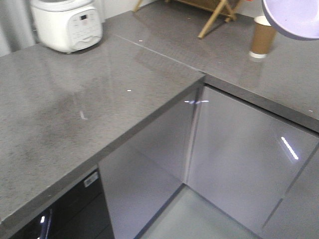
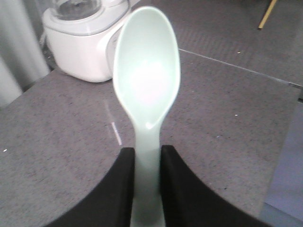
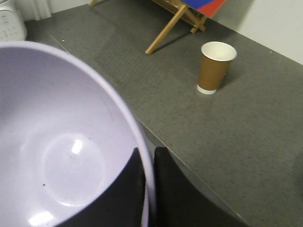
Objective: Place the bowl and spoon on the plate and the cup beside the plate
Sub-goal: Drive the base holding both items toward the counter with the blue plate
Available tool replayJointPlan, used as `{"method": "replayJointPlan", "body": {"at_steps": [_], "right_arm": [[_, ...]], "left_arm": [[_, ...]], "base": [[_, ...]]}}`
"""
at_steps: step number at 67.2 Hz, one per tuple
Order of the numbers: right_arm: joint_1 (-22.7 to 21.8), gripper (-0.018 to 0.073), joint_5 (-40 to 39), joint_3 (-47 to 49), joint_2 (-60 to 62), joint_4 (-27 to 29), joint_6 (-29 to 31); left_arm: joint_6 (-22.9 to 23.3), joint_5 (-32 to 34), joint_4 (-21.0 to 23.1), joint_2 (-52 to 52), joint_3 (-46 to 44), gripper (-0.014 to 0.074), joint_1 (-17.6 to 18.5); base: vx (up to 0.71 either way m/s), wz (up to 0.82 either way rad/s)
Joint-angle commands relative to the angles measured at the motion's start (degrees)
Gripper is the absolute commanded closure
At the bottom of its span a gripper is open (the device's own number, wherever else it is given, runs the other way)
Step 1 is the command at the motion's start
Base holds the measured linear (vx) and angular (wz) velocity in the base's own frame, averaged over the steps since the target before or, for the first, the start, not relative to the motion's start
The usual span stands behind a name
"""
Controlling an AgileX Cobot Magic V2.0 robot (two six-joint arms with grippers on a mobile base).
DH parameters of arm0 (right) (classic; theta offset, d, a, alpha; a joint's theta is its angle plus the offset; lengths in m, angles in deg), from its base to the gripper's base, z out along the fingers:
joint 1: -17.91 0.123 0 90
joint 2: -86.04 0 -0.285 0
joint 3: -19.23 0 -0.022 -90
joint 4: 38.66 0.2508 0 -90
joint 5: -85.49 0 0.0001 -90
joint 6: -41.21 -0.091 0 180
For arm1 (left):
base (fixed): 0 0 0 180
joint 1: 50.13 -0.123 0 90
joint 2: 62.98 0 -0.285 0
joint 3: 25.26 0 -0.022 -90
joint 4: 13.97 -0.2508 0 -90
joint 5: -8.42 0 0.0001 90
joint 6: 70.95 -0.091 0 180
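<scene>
Spoon (image 2: 147, 85) and bowl (image 3: 61, 142) both held off the table (image 1: 75, 114), ready for placing.
Pinching spoon handle in left jaws, closed on it: long axis straight out from jaws, scoop end aimed toward white cooker (image 2: 85, 47), hollow side up, probably for laying flat. Clamping bowl rim in right jaws, well apart from cooker, near upright cup (image 3: 215, 66). No plate seen.

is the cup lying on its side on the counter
No, the cup stands upright on the counter, its white open mouth facing up.
</scene>
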Motion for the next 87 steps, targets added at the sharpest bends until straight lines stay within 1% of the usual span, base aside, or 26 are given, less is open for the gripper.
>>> {"method": "replayJointPlan", "body": {"at_steps": [1,87], "right_arm": [[-0.18,0.0566,-4.69,1.47,1.55,0.49,0.42],[-0.18,0.0566,-4.69,1.47,1.55,0.49,0.42]], "left_arm": [[0.19,3.99,0.67,-1.77,-1.24,0.0603,0.26],[0.19,3.99,0.67,-1.77,-1.24,0.0603,0.26]], "base": [[-0.03,-0.47],[0.04,-0.43]]}}
